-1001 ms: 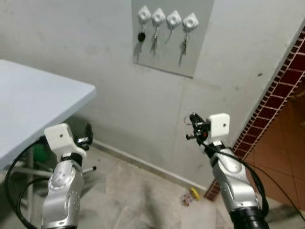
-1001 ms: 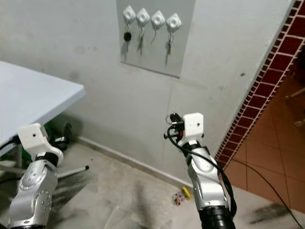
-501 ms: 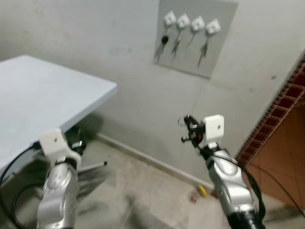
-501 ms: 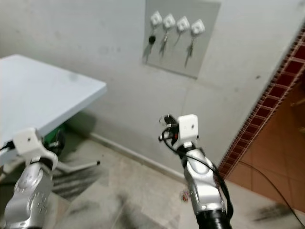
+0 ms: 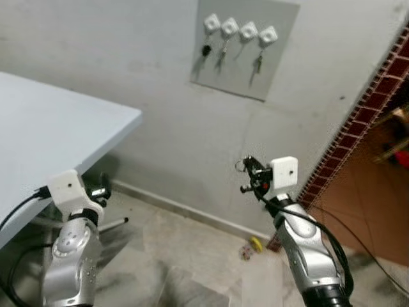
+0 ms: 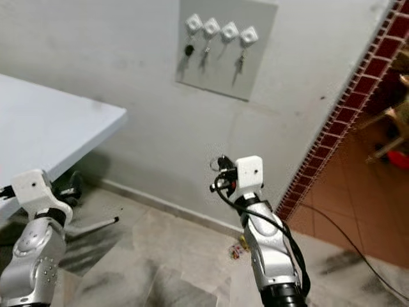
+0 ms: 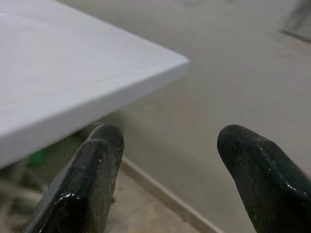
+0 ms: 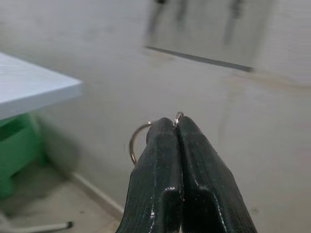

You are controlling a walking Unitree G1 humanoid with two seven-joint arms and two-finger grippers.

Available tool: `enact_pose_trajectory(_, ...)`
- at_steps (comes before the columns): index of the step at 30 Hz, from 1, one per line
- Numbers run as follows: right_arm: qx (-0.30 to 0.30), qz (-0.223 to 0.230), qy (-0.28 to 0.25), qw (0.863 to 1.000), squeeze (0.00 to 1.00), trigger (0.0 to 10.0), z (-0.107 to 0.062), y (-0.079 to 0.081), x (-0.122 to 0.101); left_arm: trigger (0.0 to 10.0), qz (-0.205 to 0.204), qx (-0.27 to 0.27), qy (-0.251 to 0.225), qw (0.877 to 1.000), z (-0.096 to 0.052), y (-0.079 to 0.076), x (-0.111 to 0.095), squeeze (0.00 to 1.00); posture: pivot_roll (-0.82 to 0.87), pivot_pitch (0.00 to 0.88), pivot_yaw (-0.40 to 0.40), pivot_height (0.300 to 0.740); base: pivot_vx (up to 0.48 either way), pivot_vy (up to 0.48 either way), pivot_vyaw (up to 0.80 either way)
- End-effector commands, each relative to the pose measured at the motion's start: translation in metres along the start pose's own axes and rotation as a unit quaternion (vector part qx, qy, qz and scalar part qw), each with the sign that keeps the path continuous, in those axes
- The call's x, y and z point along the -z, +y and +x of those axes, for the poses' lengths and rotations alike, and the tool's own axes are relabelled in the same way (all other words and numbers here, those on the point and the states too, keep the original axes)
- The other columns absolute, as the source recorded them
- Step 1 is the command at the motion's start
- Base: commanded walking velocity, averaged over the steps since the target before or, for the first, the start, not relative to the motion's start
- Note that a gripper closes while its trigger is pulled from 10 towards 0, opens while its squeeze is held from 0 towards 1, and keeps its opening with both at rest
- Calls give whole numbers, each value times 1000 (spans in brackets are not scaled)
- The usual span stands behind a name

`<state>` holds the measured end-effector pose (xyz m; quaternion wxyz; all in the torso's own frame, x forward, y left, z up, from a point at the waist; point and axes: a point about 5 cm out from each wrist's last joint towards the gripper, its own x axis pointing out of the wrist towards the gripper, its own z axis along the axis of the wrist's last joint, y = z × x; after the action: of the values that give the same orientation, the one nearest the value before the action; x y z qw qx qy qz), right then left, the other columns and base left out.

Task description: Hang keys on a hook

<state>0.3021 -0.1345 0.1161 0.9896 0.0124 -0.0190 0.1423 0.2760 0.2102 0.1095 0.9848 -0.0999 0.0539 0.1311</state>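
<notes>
Evenly and softly lit throughout, with a pale wash on the grey wall (image 5: 160, 96) and only a faint shadow under the bench (image 5: 57, 134) edge and beside the hook board (image 5: 246, 48). Slightly smeared in both eye views, most at the tiled doorway (image 5: 383, 179) and across the floor (image 5: 192, 256). Sharp on the glossy black fingers (image 8: 194, 160) in the wrist views, with small highlights on their tips, and thoroughly out of focus behind them.

Two silver metallic arms w/ rounded segments. Each wrist carries a white square camera box. Black cables loop along both forearms. Left end effector (image 7: 165, 179) & right end effector (image 8: 176, 141): glossy black tapered fingers (image 7: 92, 184), rounded tips.
</notes>
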Motion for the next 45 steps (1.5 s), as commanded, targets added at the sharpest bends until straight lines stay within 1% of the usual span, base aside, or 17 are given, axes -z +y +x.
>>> enact_pose_trajectory(1,13,4,1,1000,0,10000,0,-3,-3,10000,11,-6,7,1000,-2,1,2,0,-79,0,-53,740,0,0,0)
enact_pose_trajectory(5,13,6,3,1000,0,10000,-1,-3,-2,10000,8,-3,4,1000,-2,1,1,0,-79,0,-53,740,0,0,0)
enact_pose_trajectory(6,18,14,3,1000,0,10000,-1,-4,-3,10000,32,-1,-5,999,-2,0,-2,0,-79,0,-51,740,0,0,0)
enact_pose_trajectory(7,20,17,3,1000,0,10000,-1,-4,-3,10000,42,0,-9,999,-3,-1,-3,0,-79,0,-51,740,0,0,0)
enact_pose_trajectory(10,21,18,3,1000,0,10000,-1,-4,-3,10000,42,-1,-9,999,-3,-1,-3,0,-79,0,-51,740,0,0,0)
enact_pose_trajectory(11,23,26,1,999,0,10000,-1,-4,-5,10000,44,14,-19,999,-4,-4,-6,0,-76,0,-50,740,0,0,0)
enact_pose_trajectory(12,23,26,1,999,0,10000,-1,-4,-5,10000,44,14,-19,999,-4,-4,-6,0,-76,0,-50,740,0,0,0)
enact_pose_trajectory(13,23,33,-5,999,0,10000,-1,-5,-9,10000,62,41,-46,996,-7,-9,-14,0,-74,0,-48,740,0,0,0)
enact_pose_trajectory(14,23,33,-5,999,0,10000,-1,-5,-9,10000,62,41,-46,996,-7,-9,-14,0,-74,0,-48,740,0,0,0)
enact_pose_trajectory(15,22,40,-9,999,0,10000,-1,-6,-11,10000,73,50,-55,995,-8,-11,-16,0,-72,0,-48,740,0,0,0)
enact_pose_trajectory(16,12,23,-22,999,0,10000,-1,-5,-15,10000,83,58,-52,994,-9,-12,-17,0,-73,0,-48,740,0,0,0)
enact_pose_trajectory(17,12,23,-22,999,0,10000,-1,-5,-15,10000,83,58,-52,994,-9,-12,-17,0,-73,0,-48,740,0,0,0)
enact_pose_trajectory(18,-5,20,-29,999,0,10000,-2,-2,-17,10000,91,57,-43,993,-8,-12,-16,0,-70,0,-49,740,0,0,0)
enact_pose_trajectory(21,-2,30,-30,999,0,10000,-1,-3,-17,10000,84,74,-42,993,-8,-13,-17,0,-68,0,-49,740,0,0,0)
enact_pose_trajectory(29,-12,32,-38,999,0,10000,1,3,-20,10000,83,76,-49,992,-7,-13,-21,0,-65,0,-44,740,0,0,0)
enact_pose_trajectory(45,-16,33,-42,998,0,10000,2,5,-19,10000,86,83,-49,992,-6,-14,-24,0,-63,0,-40,740,260,0,0)
